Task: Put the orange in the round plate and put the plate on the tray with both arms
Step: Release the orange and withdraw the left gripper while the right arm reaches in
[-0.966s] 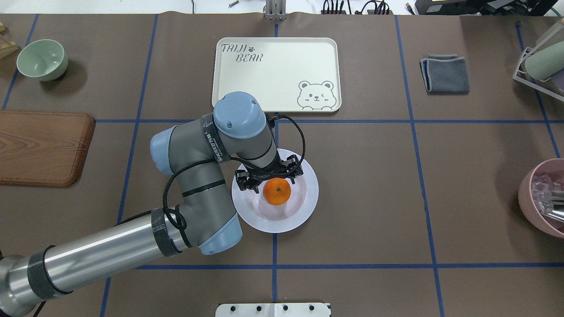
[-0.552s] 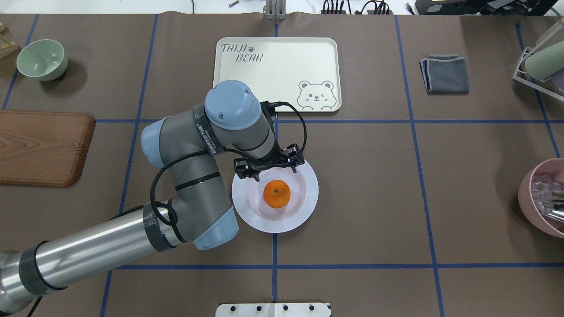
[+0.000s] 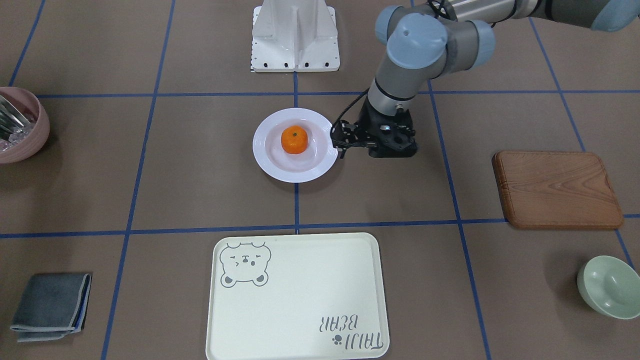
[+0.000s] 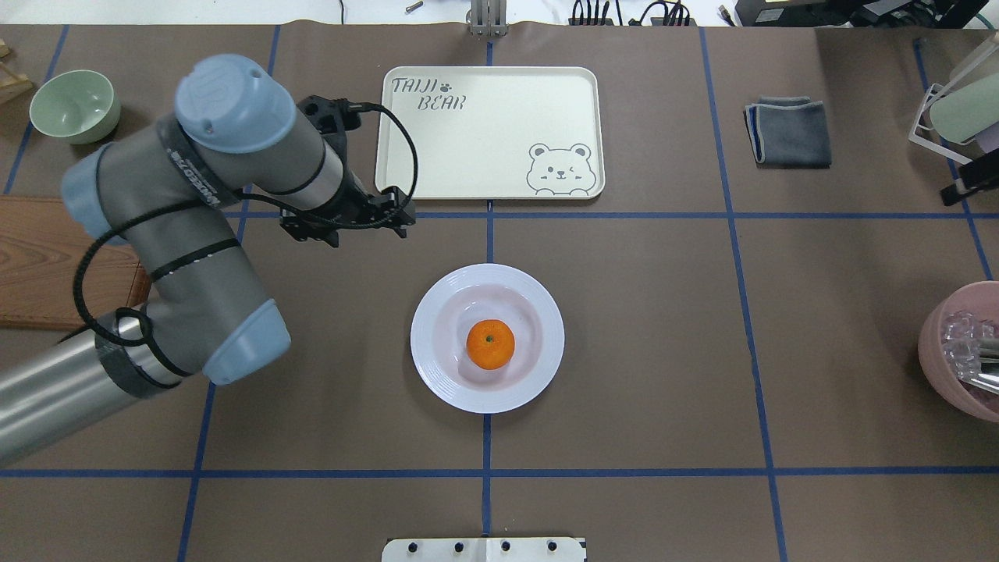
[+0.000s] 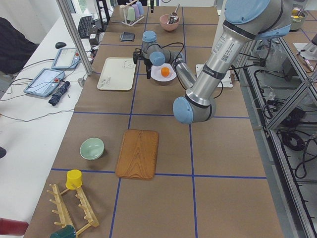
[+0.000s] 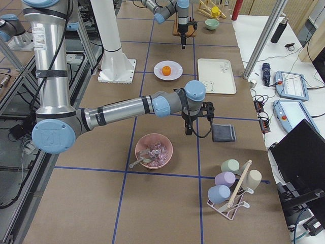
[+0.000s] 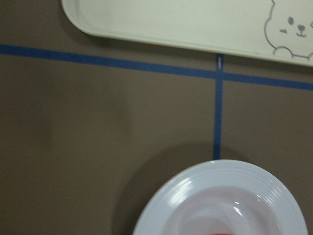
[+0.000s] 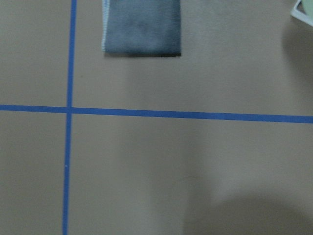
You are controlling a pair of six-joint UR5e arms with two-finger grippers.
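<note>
The orange [image 4: 490, 343] rests in the middle of the white round plate [image 4: 538, 367], at the table's centre. The cream bear tray [image 4: 490, 117] lies flat beyond the plate, a blue tape line between them. My left gripper [image 4: 349, 226] hangs open and holds nothing, raised above the table off the plate's far-left side, near the tray's near-left corner. The left wrist view looks down on the plate's far rim [image 7: 220, 169] and the tray's edge [image 7: 161, 29]. My right gripper [image 6: 188, 133] points down beside the grey cloth [image 6: 223, 133]; it is open.
A wooden board [image 4: 47, 265] and a pale-green bowl [image 4: 74, 105] are on the left. The folded grey cloth [image 4: 788, 131], a pink bowl [image 4: 964, 351] with utensils and a cup rack [image 4: 960, 109] are on the right.
My left gripper has risen off the plate and swung away to the far left, toward the tray's corner. The orange stays in the plate.
</note>
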